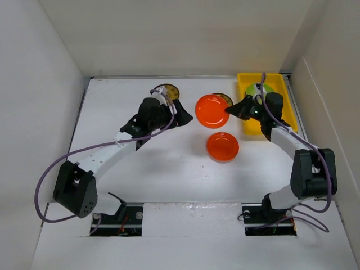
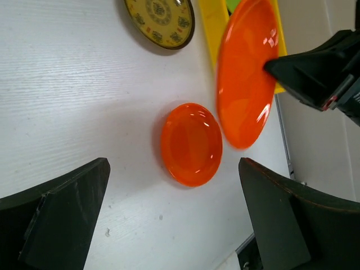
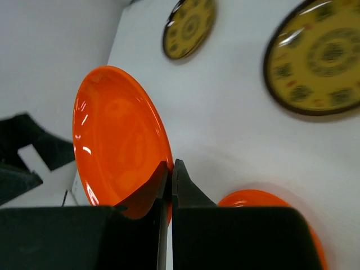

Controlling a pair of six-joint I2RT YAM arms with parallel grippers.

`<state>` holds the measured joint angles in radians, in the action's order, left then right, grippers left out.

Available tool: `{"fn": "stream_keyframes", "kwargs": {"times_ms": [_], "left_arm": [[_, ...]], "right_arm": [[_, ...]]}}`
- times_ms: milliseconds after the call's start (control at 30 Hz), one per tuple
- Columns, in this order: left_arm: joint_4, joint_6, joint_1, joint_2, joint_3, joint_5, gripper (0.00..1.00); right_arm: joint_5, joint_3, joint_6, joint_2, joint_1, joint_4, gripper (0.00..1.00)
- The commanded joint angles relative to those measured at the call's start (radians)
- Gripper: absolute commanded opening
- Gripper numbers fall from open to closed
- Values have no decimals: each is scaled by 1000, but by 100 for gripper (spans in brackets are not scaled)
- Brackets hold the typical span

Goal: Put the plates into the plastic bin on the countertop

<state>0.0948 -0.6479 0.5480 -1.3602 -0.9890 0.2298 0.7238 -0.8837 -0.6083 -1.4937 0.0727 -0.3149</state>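
Observation:
My right gripper (image 1: 229,111) is shut on the rim of an orange plate (image 1: 211,111) and holds it tilted above the countertop (image 1: 169,163), left of the yellow plastic bin (image 1: 285,107). The right wrist view shows the jaws (image 3: 170,174) pinching that plate (image 3: 118,135). A lime green plate (image 1: 261,88) lies in the bin. A second orange plate (image 1: 223,146) lies on the countertop. My left gripper (image 1: 181,112) is open and empty; in the left wrist view (image 2: 174,225) it faces the lying plate (image 2: 191,143) and the held one (image 2: 244,73).
One brown-gold patterned plate (image 1: 167,91) lies at the back behind my left arm. Another (image 1: 225,98) lies partly hidden behind the held plate; both show in the right wrist view (image 3: 190,25) (image 3: 320,62). White walls enclose the countertop.

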Motion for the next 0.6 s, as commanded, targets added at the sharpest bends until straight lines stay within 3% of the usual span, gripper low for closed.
{"fn": "stream_keyframes", "kwargs": {"times_ms": [0,167,300,400,567], "left_arm": [[23,-18,13,29,23,-66,100],[33,-18,107,-22,41,-141,100],[17,-18,213,-83,0,-222,100],[-6,-18,299,-129,-39,-277,100],[3,-18,348,-201,-73,-264,100]], "right_arm": [[-144,-52,-99,-7,-118,-43,0],[-361,-136,-177,-83,-270,33,0],[-388,-242,-200,-204,-373,43,0],[-440,-354,-200,-299,-384,74,0],[-460,-529,-200,-433,-395,129,0]]}}
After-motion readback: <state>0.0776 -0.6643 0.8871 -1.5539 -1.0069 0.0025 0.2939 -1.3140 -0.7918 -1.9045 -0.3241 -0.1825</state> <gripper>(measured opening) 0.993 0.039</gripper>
